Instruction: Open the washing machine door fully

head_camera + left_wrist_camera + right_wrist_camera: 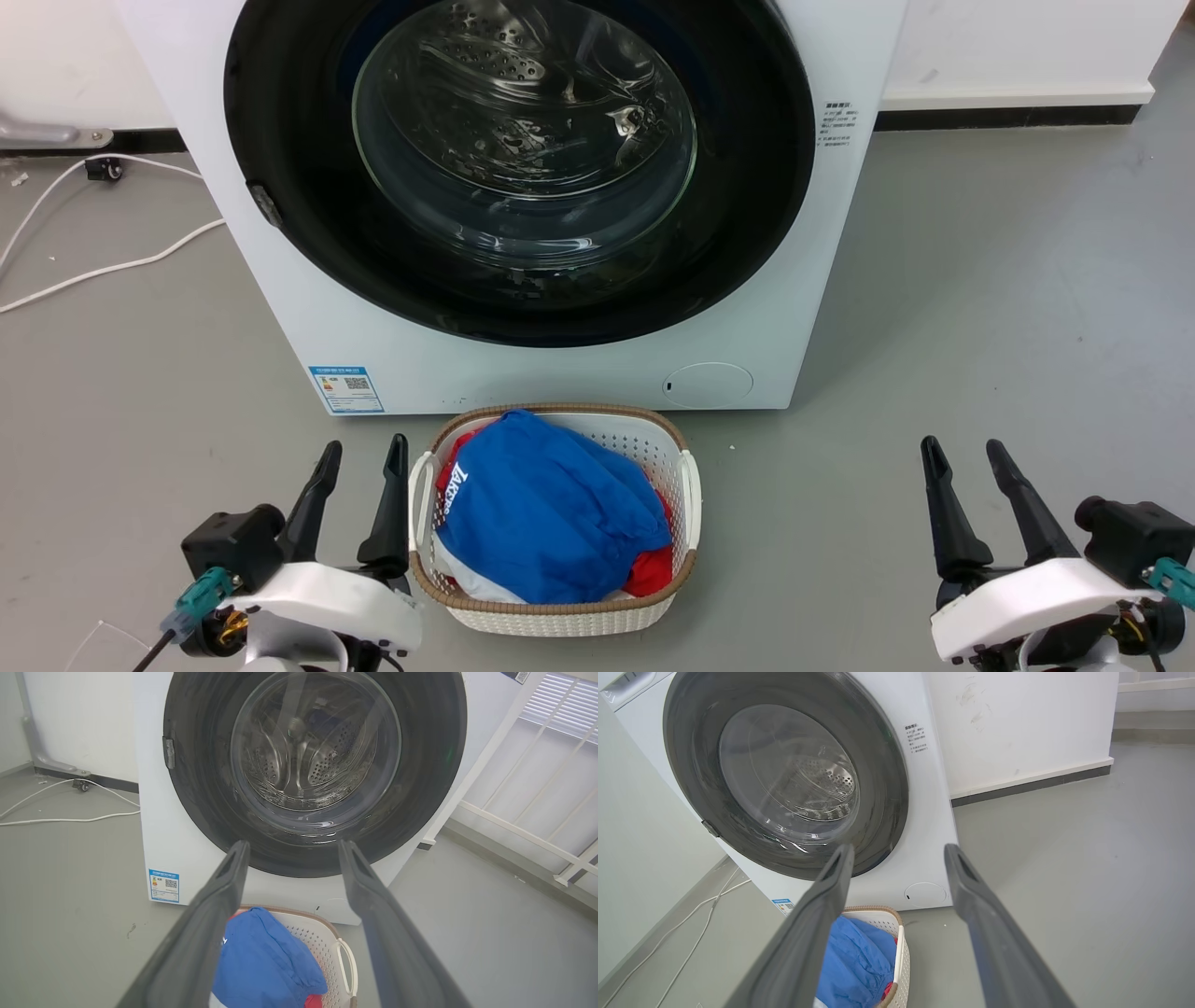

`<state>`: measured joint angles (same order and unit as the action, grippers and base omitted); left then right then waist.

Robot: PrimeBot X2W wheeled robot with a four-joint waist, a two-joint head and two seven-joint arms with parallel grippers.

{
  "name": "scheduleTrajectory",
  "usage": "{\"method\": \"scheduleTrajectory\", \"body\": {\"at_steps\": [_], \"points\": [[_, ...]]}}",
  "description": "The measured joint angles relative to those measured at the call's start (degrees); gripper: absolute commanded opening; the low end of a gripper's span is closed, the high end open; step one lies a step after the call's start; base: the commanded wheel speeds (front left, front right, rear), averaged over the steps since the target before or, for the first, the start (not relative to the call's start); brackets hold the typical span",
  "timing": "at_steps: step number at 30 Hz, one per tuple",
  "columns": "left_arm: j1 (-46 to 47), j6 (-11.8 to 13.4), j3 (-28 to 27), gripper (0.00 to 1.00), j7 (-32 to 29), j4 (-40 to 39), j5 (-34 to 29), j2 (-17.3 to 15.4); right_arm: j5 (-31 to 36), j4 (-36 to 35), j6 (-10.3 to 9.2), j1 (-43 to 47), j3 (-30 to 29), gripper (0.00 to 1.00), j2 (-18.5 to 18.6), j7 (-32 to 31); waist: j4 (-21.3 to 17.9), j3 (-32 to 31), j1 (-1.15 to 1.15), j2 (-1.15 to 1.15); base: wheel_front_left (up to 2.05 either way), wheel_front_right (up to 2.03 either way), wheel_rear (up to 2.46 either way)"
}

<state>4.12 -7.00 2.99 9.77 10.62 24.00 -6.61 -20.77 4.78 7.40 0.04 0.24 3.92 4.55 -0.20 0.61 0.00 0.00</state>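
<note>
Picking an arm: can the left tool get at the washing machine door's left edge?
Probably yes: the left tool is open and empty, with bare floor ahead up to the washing machine door; the laundry basket sits to its right.

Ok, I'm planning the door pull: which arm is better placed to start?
Probably left. The washing machine door is shut, and the small grey tab on its rim sits on the left gripper's side; the right gripper is farther off.

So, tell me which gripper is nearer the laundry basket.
Left. The left gripper sits right beside the left rim of the laundry basket, fingers open; the right gripper stands well off to its right side.
</note>
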Motion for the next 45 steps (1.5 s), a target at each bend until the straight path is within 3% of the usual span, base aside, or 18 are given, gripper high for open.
{"method": "scheduleTrajectory", "body": {"at_steps": [19, 45], "points": [[0.0, 0.5, 0.3, 1.00, 2.3, 0.9, -8.9, -0.3, 11.3, -2.2, 0.01, 0.1, 0.0, 1.00, -0.2, 0.2, 0.0, -0.3, 0.00, 0.00, 0.00, 0.00, 0.00], [0.0, -0.3, -0.1, 1.00, 5.1, 3.0, -14.3, 0.0, 17.4, -2.2, 0.10, 0.5, 0.3, 1.00, -0.7, 1.4, -0.4, -0.2, 0.00, 0.00, 0.00, 0.00, 0.00]]}}
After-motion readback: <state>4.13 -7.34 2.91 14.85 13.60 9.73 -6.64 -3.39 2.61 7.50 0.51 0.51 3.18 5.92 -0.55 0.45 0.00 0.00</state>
